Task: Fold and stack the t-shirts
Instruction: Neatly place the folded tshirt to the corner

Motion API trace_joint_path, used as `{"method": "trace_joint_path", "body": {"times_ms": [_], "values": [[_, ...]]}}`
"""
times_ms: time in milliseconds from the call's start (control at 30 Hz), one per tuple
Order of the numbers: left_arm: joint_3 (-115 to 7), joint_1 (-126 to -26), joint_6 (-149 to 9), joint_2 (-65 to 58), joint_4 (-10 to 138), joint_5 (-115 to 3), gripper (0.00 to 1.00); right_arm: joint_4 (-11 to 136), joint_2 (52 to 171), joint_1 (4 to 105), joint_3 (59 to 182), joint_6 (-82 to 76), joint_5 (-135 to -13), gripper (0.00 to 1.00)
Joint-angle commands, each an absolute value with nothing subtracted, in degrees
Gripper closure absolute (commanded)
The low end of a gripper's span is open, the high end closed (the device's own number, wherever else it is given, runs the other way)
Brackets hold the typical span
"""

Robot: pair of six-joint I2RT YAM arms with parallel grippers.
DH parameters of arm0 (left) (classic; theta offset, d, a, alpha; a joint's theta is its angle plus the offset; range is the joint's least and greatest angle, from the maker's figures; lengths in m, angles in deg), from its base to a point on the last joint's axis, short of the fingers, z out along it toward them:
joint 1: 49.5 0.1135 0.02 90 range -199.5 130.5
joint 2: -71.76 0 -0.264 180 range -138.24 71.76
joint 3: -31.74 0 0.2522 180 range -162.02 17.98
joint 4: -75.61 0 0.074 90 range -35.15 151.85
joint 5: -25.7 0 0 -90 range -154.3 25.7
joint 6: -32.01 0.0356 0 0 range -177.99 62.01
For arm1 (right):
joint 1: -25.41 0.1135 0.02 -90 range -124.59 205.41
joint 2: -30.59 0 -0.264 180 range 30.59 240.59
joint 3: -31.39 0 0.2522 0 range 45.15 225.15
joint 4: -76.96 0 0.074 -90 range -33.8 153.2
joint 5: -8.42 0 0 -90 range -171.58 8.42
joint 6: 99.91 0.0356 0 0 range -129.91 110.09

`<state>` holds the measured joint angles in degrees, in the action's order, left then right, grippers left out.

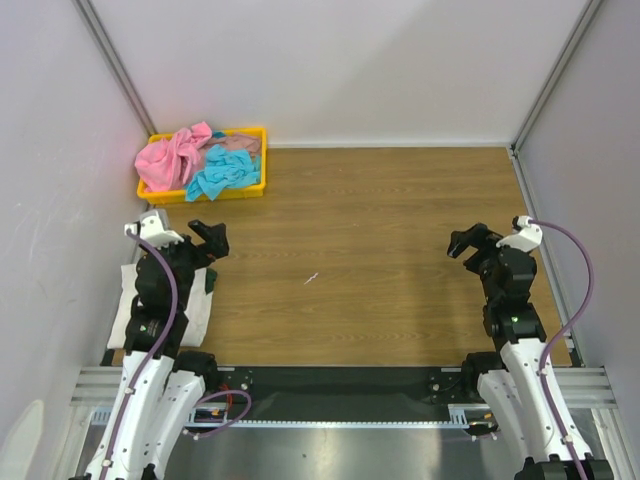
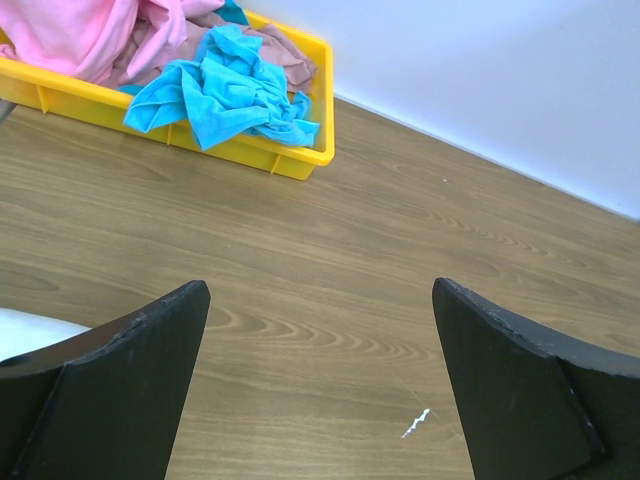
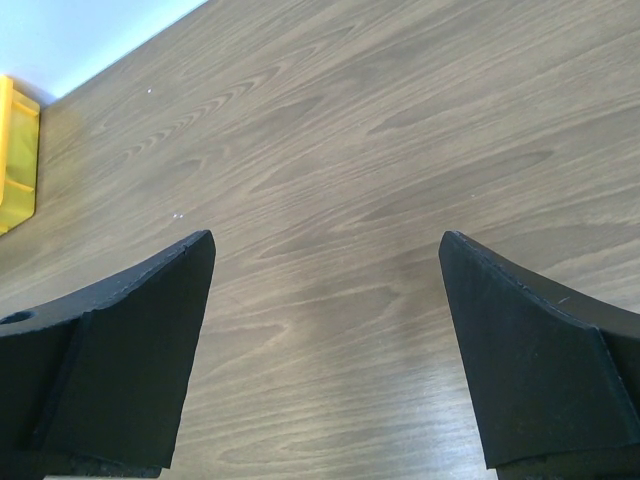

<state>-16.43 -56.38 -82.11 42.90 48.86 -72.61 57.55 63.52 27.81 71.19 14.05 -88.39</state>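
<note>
A pink t-shirt [image 1: 172, 157] and a turquoise t-shirt [image 1: 222, 173] lie crumpled in the yellow tray [image 1: 255, 187] at the back left; both show in the left wrist view, pink [image 2: 90, 35] and turquoise [image 2: 225, 95]. A white shirt with a dark green sleeve [image 1: 203, 296] lies folded on the table's left edge, mostly hidden under my left arm. My left gripper [image 1: 212, 240] is open and empty above the table, short of the tray. My right gripper [image 1: 468, 240] is open and empty over bare wood at the right.
The wooden table [image 1: 380, 250] is walled on the left, back and right. A small white scrap [image 1: 311, 278] lies near the middle, also in the left wrist view [image 2: 415, 424]. The tray's corner [image 3: 15, 150] shows in the right wrist view.
</note>
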Motion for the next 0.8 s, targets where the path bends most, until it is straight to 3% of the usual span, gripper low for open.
{"method": "trace_joint_path", "body": {"times_ms": [0,767], "values": [[-17.3,-56.0,-82.1,42.8,49.9,-74.0,0.0,60.5,64.3,27.9,74.4,13.5,-88.1,0.0],[-17.3,-56.0,-80.7,40.9,51.6,-76.7,0.0,62.6,66.5,27.8,74.5,12.1,-88.6,0.0]]}}
